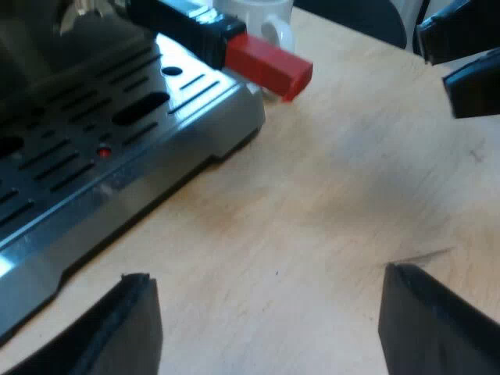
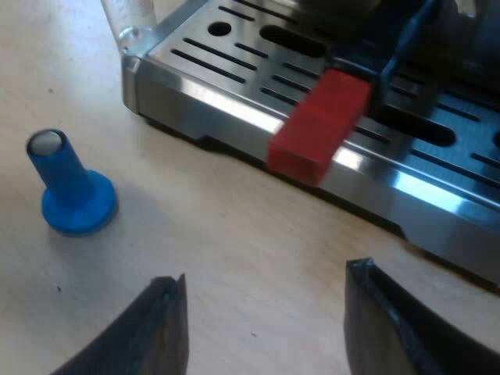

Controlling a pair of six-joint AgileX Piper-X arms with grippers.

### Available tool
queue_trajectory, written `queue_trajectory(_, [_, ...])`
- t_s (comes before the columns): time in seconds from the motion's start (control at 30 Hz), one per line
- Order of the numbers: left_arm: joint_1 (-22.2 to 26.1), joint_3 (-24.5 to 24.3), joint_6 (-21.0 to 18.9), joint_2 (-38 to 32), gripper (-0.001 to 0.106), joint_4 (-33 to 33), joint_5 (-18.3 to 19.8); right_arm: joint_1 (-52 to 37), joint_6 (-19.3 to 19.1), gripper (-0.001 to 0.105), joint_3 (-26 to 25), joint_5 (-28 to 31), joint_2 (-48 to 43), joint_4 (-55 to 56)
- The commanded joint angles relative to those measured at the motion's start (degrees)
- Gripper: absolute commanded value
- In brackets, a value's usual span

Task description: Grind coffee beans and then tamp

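Left wrist view: the white mug [image 1: 269,19] stands on the desk [image 1: 328,195] close to one of its edges, just beyond a corner of the espresso machine [image 1: 94,156]. Its inside is hidden, so I cannot tell what it holds. The holder's dark handle [image 1: 183,23] reaches out over the slotted drip tray [image 1: 180,109], and its red end [image 1: 269,66] juts past that tray corner, in front of the mug. The left end effector [image 1: 266,277] hangs above bare desk beside the tray. Its fingers [image 1: 129,328] are spread wide with nothing between them. The red end lies well apart from it, beyond the tray corner. The right end effector [image 1: 434,61] is out over the desk near the desk's edge, apart from the red end.

Right wrist view: the measuring glass [image 2: 129,19] stands at a corner of the drip tray. Just its clear lower wall shows, and I cannot tell whether anything is in it. The blue tamper [image 2: 70,191] stands upright on its broad base on the desk, pale top upward, near that tray corner but apart from it. The red end [image 2: 320,125] projects over the tray's outer edge toward the right end effector [image 2: 266,275], whose fingers [image 2: 160,328] are wide apart and hold nothing. The red end lies beyond the gap between them, not touching, and the tamper stands off to one side.
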Motion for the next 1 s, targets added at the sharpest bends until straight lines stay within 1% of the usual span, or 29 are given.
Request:
queue_trajectory(0.03, [-0.31, 0.44, 0.01, -0.08, 0.062, -0.97, 0.79, 2.30, 1.16, 0.038, 0.79, 3.71, 3.31, -6.15])
queue_trajectory(0.07, [-0.31, 0.57, 0.01, -0.08, 0.062, -0.97, 0.79, 2.72, 1.16, 0.033, 0.79, 4.37, 4.92, -7.24])
queue_trajectory(0.1, [-0.31, 0.59, 0.01, -0.08, 0.062, -0.77, 0.79, 2.80, 1.16, 0.031, 0.79, 4.49, 5.68, -7.96])
queue_trajectory(0.17, [-0.31, 0.58, 0.01, -0.08, 0.062, -0.78, 0.79, 2.90, 1.16, 0.023, 0.79, 4.59, 8.66, -11.07])
queue_trajectory(0.23, [-0.31, 0.74, 0.01, -0.08, 0.062, -0.78, 0.79, 2.90, 1.16, 0.020, 0.79, 4.89, 10.67, -13.39])
queue_trajectory(0.33, [-0.31, 0.72, 0.01, -0.08, 0.062, -0.78, 0.79, 2.90, 1.16, 0.020, 0.79, 7.37, 14.17, -17.37])
queue_trajectory(0.4, [-0.31, 0.72, 0.01, -0.08, 0.062, -0.78, 0.79, 2.90, 2.02, 0.020, 0.79, 9.11, 16.20, -19.68])
queue_trajectory(0.47, [-0.31, 0.72, 0.01, -0.08, 0.062, -0.78, 0.79, 2.90, 5.26, 0.020, 0.79, 12.84, 18.49, -21.76])
queue_trajectory(0.5, [-0.31, 0.72, 0.01, -0.08, 0.062, -0.78, 0.79, 2.90, 6.39, 0.020, 0.79, 13.79, 18.83, -21.76])
queue_trajectory(0.57, [-0.31, 0.72, 0.01, -0.08, 0.062, -0.78, 0.79, 2.90, 11.53, 0.020, 0.79, 17.27, 20.61, -21.76])
queue_trajectory(0.67, [-0.31, 0.72, 0.01, -0.08, 0.062, -0.78, 0.79, 2.90, 14.06, 0.020, 0.79, 19.43, 22.41, -22.47])
queue_trajectory(0.83, [-0.31, 0.72, -0.11, -0.08, 0.062, -0.78, 0.92, 2.90, 14.05, 0.020, 0.79, 20.50, 24.82, -25.69])
queue_trajectory(0.93, [-0.31, 0.72, -0.11, -0.08, 0.062, -0.78, 2.06, 2.90, 14.05, 0.020, 0.79, 22.48, 25.26, -27.16])
queue_trajectory(1.0, [-0.31, 0.72, -0.28, -0.08, 0.062, -0.78, 2.05, 2.90, 14.05, 0.020, 0.79, 24.47, 25.26, -27.60])
